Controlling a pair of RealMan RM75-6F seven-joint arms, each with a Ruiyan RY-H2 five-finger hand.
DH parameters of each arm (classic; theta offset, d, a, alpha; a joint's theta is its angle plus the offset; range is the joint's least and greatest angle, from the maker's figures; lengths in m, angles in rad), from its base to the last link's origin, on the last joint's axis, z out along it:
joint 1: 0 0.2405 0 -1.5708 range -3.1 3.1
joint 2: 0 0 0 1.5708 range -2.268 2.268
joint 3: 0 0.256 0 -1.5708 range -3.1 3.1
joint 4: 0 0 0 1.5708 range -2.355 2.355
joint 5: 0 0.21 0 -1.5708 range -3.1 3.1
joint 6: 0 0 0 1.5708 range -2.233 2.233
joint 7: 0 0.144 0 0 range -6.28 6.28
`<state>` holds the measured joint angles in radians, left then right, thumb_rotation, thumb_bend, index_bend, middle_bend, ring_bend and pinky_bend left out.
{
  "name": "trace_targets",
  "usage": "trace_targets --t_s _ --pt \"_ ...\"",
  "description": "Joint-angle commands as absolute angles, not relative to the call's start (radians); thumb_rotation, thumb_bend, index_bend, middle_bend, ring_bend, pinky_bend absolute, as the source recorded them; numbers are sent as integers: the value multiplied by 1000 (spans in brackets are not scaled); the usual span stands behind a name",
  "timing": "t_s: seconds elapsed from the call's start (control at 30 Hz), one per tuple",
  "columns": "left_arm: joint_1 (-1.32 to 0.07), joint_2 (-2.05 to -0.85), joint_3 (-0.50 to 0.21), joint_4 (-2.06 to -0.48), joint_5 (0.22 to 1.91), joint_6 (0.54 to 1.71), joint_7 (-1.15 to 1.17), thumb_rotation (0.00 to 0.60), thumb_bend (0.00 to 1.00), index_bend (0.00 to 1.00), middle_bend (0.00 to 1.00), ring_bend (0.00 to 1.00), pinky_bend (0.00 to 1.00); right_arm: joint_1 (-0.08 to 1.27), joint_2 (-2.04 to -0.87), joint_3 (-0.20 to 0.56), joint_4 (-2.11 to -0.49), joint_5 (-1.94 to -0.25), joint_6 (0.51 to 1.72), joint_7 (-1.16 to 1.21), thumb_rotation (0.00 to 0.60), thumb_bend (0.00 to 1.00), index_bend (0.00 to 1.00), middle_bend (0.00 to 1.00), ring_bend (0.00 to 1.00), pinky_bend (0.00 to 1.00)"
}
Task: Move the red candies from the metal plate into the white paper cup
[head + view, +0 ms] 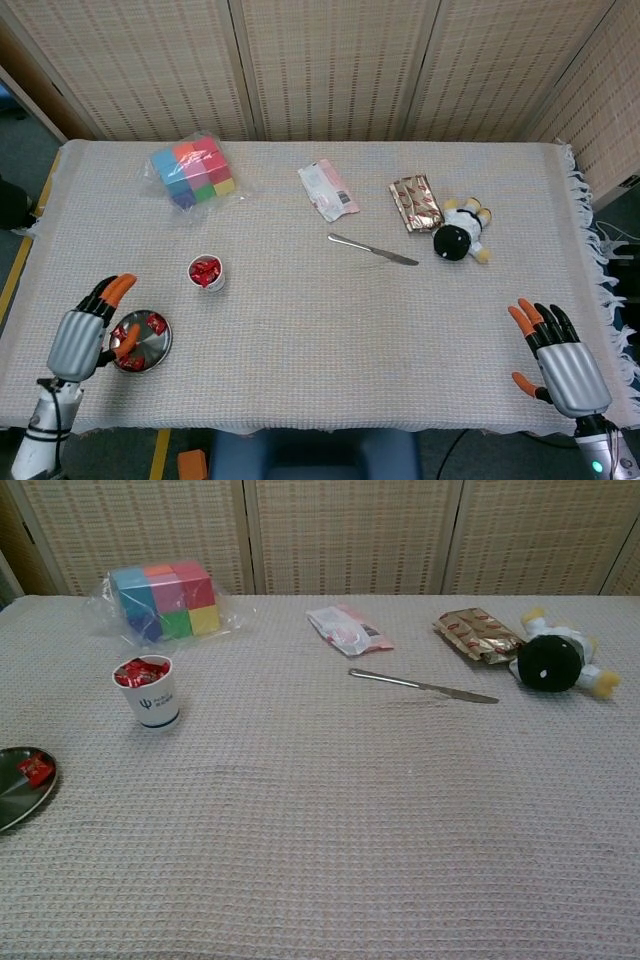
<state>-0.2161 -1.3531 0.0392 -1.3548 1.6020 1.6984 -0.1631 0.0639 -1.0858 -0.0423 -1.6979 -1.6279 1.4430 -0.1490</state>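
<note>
A white paper cup stands left of centre, filled with red candies. The metal plate lies at the near left edge with red candies still on it. My left hand hovers open just left of the plate, fingers spread, holding nothing; the chest view does not show it. My right hand hovers open at the near right corner, far from both.
A bag of coloured blocks lies at the back left. A pink packet, a knife, a foil snack pack and a black-and-white plush toy spread across the back right.
</note>
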Motion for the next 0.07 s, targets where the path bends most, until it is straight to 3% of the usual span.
trace_targets --t_s 0.03,0.07 --pt "-69 -1305 113 -1305 1679 1839 -211 600 402 38 38 0 136 59 -1084 -55 -1699 -1651 1452 -148 600 115 0 0 0 0" --pt "-67 -1299 115 -1311 1682 1833 -206 600 402 35 31 0 134 57 -1084 -58 -1699 -1656 1454 -152 600 115 0 0 0 0"
